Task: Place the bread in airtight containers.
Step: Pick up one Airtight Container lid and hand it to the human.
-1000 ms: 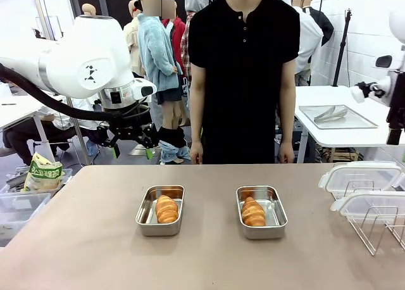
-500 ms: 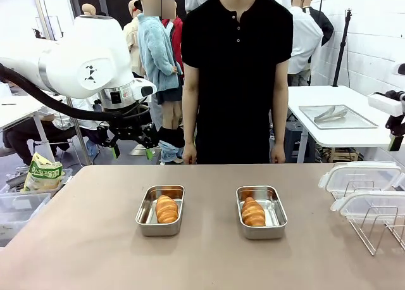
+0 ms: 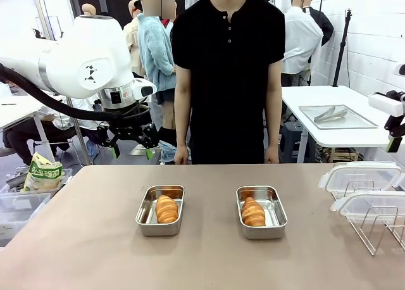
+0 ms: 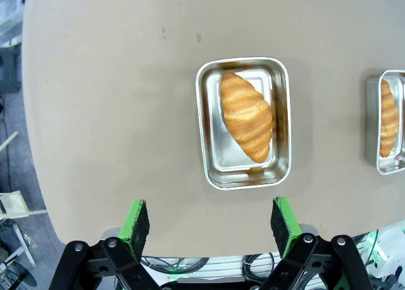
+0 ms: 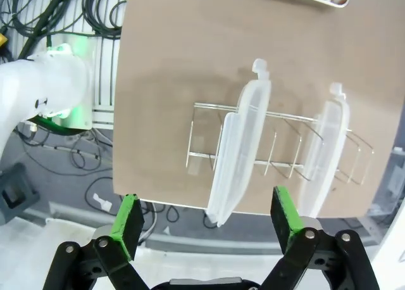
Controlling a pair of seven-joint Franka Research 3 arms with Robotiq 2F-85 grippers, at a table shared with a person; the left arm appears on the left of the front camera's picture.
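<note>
Two steel airtight containers stand open mid-table, the left one (image 3: 159,232) and the right one (image 3: 262,233). Each holds one piece of bread: a golden croissant (image 3: 166,209) on the left, another croissant (image 3: 253,212) on the right. My left gripper (image 3: 132,152) hangs open and empty above the table's far left edge. Its wrist view looks down on the left container (image 4: 220,156) with its croissant (image 4: 245,116), beyond the open left gripper (image 4: 212,220). My right gripper (image 5: 205,223) is open and empty over two clear lids (image 5: 237,154) standing in a wire rack (image 5: 278,157).
The wire rack (image 3: 380,230) with the two lids (image 3: 361,176) sits at the table's right edge. A person in black (image 3: 228,75) stands at the far side, arms hanging. Behind on the right, a white table carries a metal tray (image 3: 335,118).
The person has shifted to the left. The right arm at the picture's right edge changed pose slightly a second ago. The left arm, containers and croissants have stayed put.
</note>
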